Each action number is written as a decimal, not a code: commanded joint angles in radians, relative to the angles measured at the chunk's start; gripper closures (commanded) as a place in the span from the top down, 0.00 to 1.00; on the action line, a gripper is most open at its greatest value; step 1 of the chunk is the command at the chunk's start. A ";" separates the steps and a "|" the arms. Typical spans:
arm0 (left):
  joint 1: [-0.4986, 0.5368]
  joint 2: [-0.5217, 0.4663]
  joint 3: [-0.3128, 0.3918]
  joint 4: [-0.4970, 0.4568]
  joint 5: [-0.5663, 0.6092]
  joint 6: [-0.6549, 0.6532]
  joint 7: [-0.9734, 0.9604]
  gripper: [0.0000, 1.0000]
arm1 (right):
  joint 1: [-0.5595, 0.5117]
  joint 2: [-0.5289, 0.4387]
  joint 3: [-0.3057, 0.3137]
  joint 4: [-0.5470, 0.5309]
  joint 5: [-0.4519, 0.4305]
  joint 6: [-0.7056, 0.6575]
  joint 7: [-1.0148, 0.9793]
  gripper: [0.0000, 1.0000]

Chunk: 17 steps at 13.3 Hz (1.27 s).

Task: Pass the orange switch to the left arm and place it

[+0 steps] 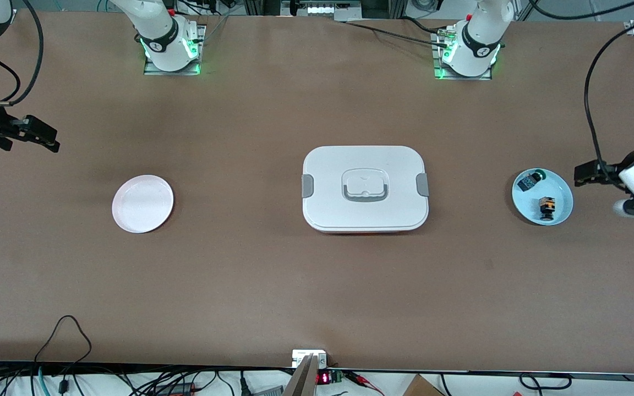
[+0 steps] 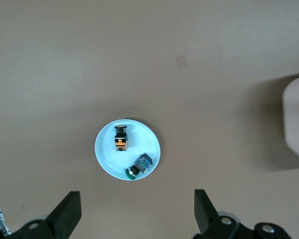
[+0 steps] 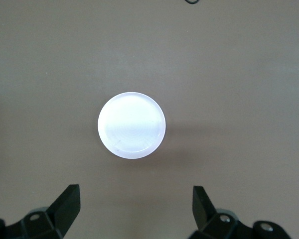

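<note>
The orange switch (image 1: 547,207) lies on its side on a pale blue plate (image 1: 563,190) toward the left arm's end of the table. In the left wrist view the orange switch (image 2: 120,139) lies on the same plate (image 2: 105,152). The white box (image 1: 365,188) stands lidded at the table's middle; its edge shows in the left wrist view (image 2: 296,124). My left gripper (image 1: 586,173) hangs open and empty, high over the table beside the blue plate; its own view shows it (image 2: 137,214) too. My right gripper (image 1: 42,135) hangs open and empty over the right arm's end, also seen in the right wrist view (image 3: 135,211).
A small black part with a green cap (image 1: 530,180) shares the blue plate, farther from the front camera than the switch; it also shows in the left wrist view (image 2: 139,166). A bare white plate (image 1: 142,203) lies toward the right arm's end, in the right wrist view (image 3: 131,125) too.
</note>
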 commanded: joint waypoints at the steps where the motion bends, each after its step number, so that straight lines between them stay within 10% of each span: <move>1: 0.006 -0.048 -0.011 0.001 -0.044 -0.028 -0.051 1.00 | -0.005 -0.010 0.013 0.008 -0.004 0.002 -0.018 1.00; 4: -0.051 -0.131 0.035 -0.044 -0.141 -0.057 -0.141 1.00 | 0.001 -0.009 0.019 0.029 -0.002 0.001 -0.018 1.00; 8: -0.316 -0.306 0.341 -0.299 -0.195 0.089 -0.183 1.00 | 0.002 -0.004 0.021 0.058 0.005 -0.070 -0.019 1.00; 17: -0.316 -0.282 0.352 -0.270 -0.181 0.122 -0.165 1.00 | 0.007 -0.003 0.019 0.058 0.007 -0.071 -0.018 1.00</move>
